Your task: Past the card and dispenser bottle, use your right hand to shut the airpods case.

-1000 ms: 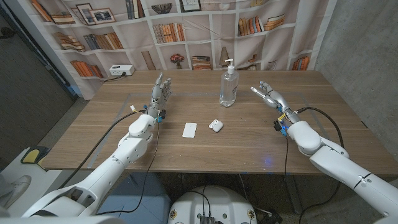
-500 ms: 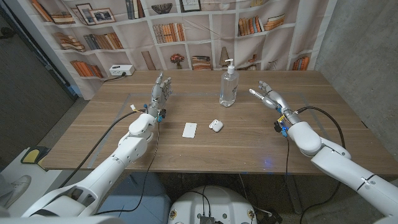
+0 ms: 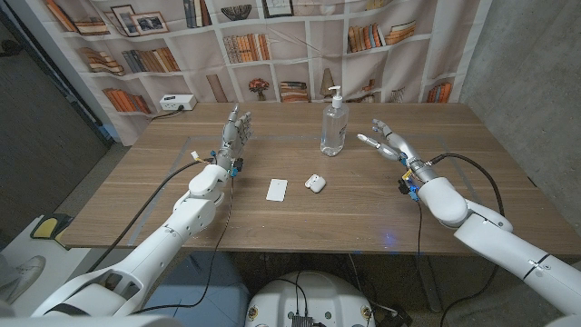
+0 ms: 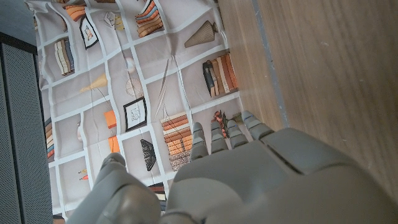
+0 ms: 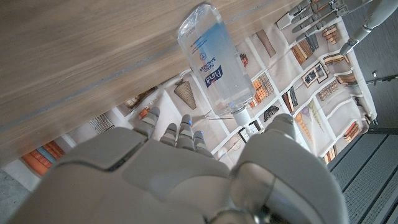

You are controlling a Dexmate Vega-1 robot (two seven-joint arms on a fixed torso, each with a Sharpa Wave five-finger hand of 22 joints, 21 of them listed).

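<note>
A small white airpods case [image 3: 314,183] lies near the table's middle with its lid raised. Just to its left a white card [image 3: 277,189] lies flat. Behind them stands a clear dispenser bottle [image 3: 333,126] with a white pump, which also fills part of the right wrist view as the dispenser bottle [image 5: 213,62]. My right hand [image 3: 387,141] hovers to the right of the bottle, fingers spread and holding nothing. My left hand [image 3: 234,138] stands upright at the table's left, fingers apart and empty.
A white power strip [image 3: 176,103] sits at the table's far left corner. A bookshelf-printed backdrop [image 3: 272,45] hangs behind the table. Cables run along both forearms.
My right hand has drifted a little to the left, toward the dispenser bottle. The left hand and the objects have stayed put.
</note>
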